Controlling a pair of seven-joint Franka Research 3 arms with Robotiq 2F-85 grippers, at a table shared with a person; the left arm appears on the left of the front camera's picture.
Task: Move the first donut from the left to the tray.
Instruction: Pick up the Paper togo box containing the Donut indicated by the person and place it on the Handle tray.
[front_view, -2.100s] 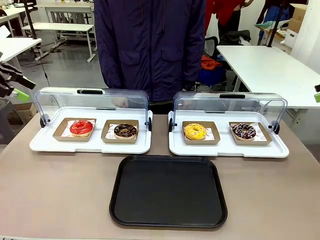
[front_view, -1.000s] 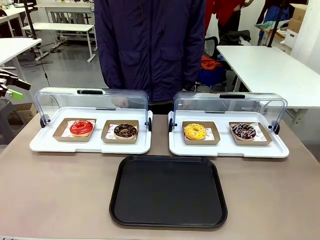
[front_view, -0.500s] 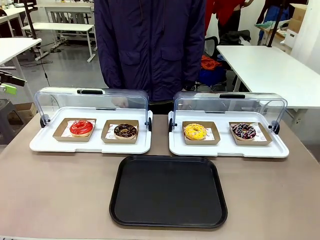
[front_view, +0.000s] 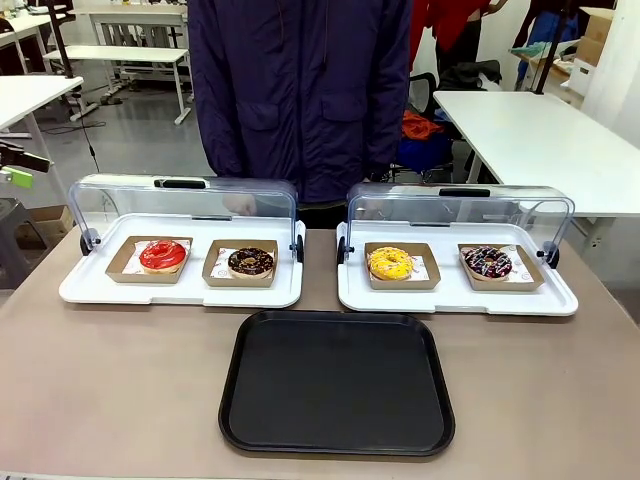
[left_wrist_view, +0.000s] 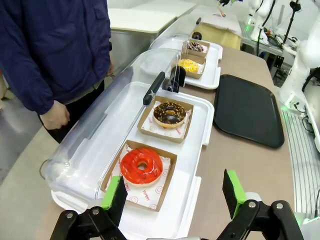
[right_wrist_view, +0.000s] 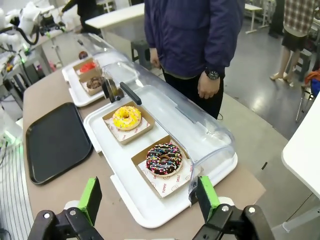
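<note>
a: glossy red-glazed ring donut (front_view: 163, 256) on the flat black rectangular tray (front_view: 336, 385)?
b: not yet: it sits in the left white tray (front_view: 90, 290). left gripper (left_wrist_view: 173, 192) and right gripper (right_wrist_view: 149, 196) gape wide, holding nothing.

Your black two-finger left gripper (front_view: 22, 167) with green pads has drawn back toward the front view's left edge, and you see less of it there than two seconds ago.

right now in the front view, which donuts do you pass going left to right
red donut → chocolate donut → yellow donut → sprinkled donut
</note>
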